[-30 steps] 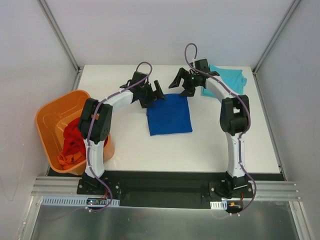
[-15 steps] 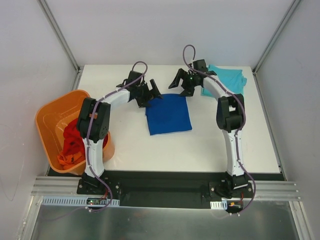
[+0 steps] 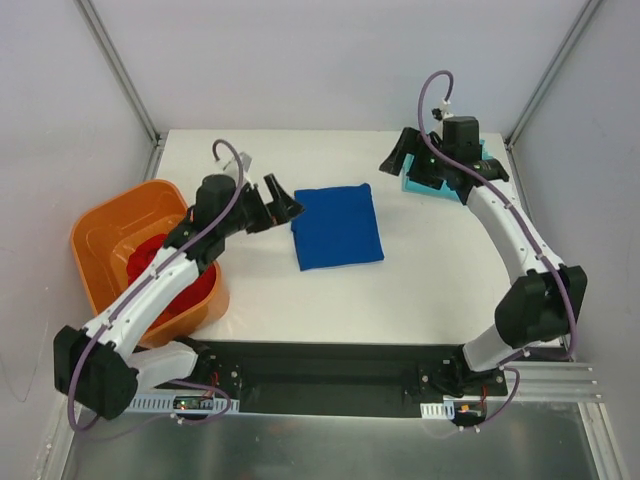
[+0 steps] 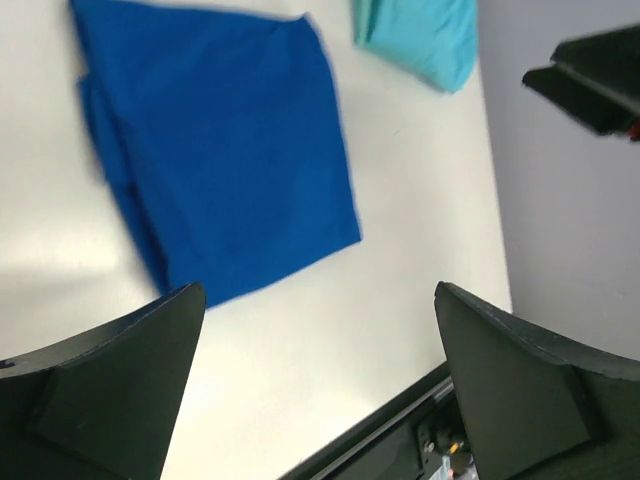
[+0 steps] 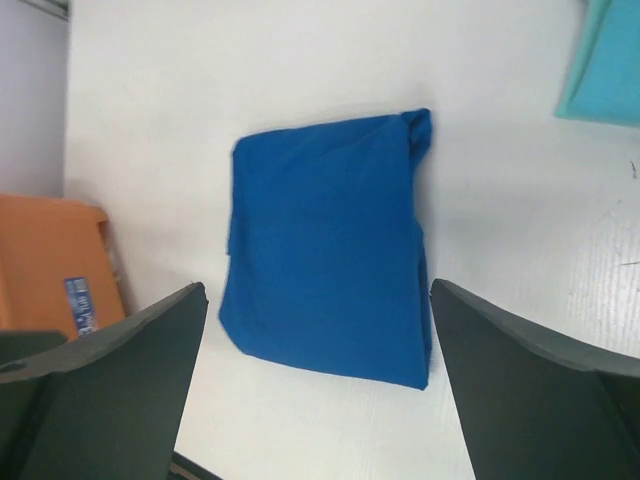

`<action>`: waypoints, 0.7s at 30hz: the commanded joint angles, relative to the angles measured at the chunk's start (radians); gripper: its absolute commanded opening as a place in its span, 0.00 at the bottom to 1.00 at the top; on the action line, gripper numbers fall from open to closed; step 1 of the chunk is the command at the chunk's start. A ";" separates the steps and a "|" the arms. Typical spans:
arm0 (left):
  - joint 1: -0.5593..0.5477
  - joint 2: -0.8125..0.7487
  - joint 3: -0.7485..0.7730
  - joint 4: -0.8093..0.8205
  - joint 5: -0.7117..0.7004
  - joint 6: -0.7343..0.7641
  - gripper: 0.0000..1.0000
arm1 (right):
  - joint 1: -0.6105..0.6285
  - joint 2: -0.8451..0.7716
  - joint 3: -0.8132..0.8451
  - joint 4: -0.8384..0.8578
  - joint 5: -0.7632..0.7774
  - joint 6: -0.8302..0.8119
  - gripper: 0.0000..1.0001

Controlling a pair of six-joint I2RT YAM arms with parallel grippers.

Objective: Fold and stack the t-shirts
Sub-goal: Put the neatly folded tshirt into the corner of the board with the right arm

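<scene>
The royal blue t-shirt [image 3: 338, 226] lies folded in a rectangle on the middle of the white table; it also shows in the left wrist view [image 4: 215, 150] and the right wrist view [image 5: 325, 245]. The light teal t-shirt [image 3: 492, 166] lies folded at the back right, mostly hidden under my right arm; a corner shows in the wrist views [image 4: 425, 35] [image 5: 605, 60]. The red t-shirt [image 3: 150, 262] lies crumpled in the tub. My left gripper [image 3: 278, 198] is open and empty just left of the blue shirt. My right gripper [image 3: 402, 160] is open and empty, raised beside the teal shirt.
An orange plastic tub [image 3: 105, 240] stands at the table's left edge, under my left arm. The black base rail [image 3: 330, 360] runs along the near edge. Grey enclosure walls stand on three sides.
Both arms have pulled away from the blue shirt's back edge: the left rose and moved slightly left, the right rose and moved right over the teal shirt. The blue shirt stays put.
</scene>
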 commanded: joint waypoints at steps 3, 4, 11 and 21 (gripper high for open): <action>-0.002 -0.218 -0.307 -0.051 -0.051 -0.066 0.99 | 0.017 0.160 -0.071 -0.027 0.029 -0.056 0.99; -0.002 -0.273 -0.364 -0.055 -0.053 -0.074 0.99 | 0.020 0.209 -0.060 -0.048 0.029 -0.062 0.99; -0.002 -0.398 -0.481 -0.104 -0.065 -0.101 0.99 | 0.089 0.429 0.087 -0.126 0.009 -0.100 0.97; -0.002 -0.376 -0.493 -0.118 -0.039 -0.107 1.00 | 0.146 0.605 0.213 -0.211 0.109 -0.100 0.88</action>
